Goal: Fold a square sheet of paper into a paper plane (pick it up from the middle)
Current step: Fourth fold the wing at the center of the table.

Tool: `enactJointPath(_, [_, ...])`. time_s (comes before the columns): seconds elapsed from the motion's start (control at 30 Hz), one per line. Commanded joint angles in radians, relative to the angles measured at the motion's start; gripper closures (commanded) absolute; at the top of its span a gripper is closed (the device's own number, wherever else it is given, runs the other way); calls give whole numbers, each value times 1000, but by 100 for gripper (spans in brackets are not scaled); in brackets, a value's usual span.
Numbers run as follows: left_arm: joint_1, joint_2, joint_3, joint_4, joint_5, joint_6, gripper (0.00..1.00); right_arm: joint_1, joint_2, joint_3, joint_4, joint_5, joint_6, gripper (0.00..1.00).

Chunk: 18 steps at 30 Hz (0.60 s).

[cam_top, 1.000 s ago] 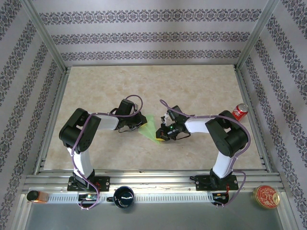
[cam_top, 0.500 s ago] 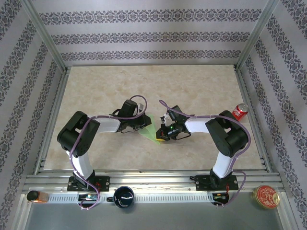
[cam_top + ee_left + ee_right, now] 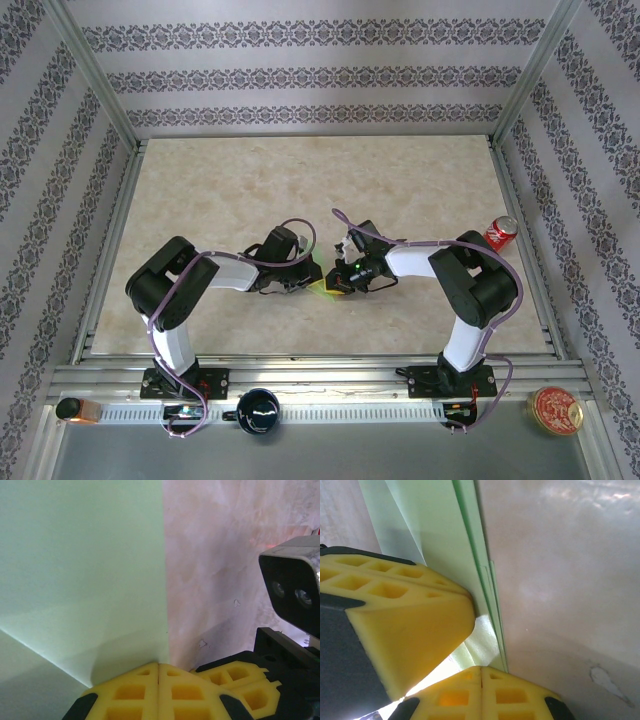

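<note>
Folded paper (image 3: 321,285), midway between side edges of table (image 3: 300,180): crease to be pressed flat under left gripper (image 3: 158,672) and right gripper (image 3: 481,674), both with fingers together, layers kept aligned.

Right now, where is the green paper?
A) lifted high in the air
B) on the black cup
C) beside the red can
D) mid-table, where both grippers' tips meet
D: the light-green sheet of paper lies on the table, with the left gripper and right gripper both shut and tipped down together at its edge.
</note>
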Motion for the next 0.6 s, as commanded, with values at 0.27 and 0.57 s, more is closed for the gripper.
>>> enactJointPath(0.27, [165,-15,19,-61,-60,59,97,0,25,-35,-133,102,-49,99])
enactJointPath(0.57, [308,35,76,-78,-44,84,94,-1,14,-37,-168,105,-75,99])
